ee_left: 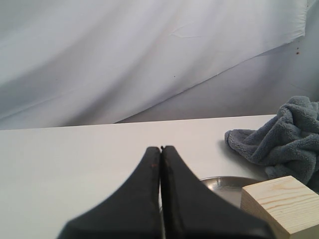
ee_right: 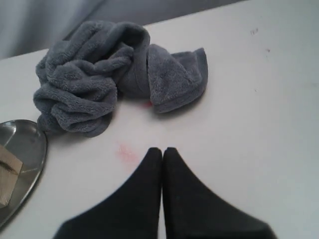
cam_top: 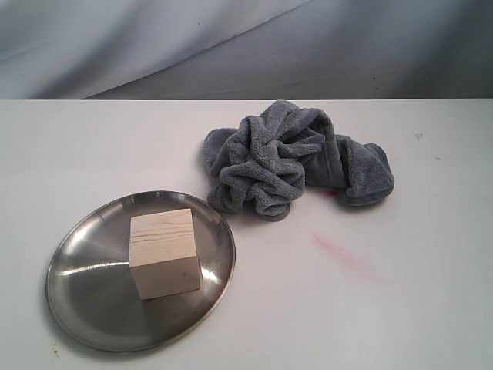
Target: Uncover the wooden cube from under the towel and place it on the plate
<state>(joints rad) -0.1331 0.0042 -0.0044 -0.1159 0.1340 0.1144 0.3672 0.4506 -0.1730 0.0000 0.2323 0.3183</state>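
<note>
The pale wooden cube [cam_top: 164, 253] stands upright on the round silver plate [cam_top: 85, 293] at the front left of the table, fully uncovered. The dark grey-blue towel [cam_top: 296, 158] lies bunched up on the table behind and to the right of the plate, touching neither cube nor plate. Neither arm shows in the exterior view. My left gripper [ee_left: 161, 148] is shut and empty, held back from the cube [ee_left: 281, 205] and plate [ee_left: 227, 185]. My right gripper [ee_right: 162, 150] is also shut and empty, short of the towel [ee_right: 99, 74].
A faint red smear [cam_top: 339, 250] marks the white table [cam_top: 400, 308] right of the plate, with a small red spot [cam_top: 331, 193] at the towel's edge. A grey cloth backdrop [cam_top: 231, 46] hangs behind the table.
</note>
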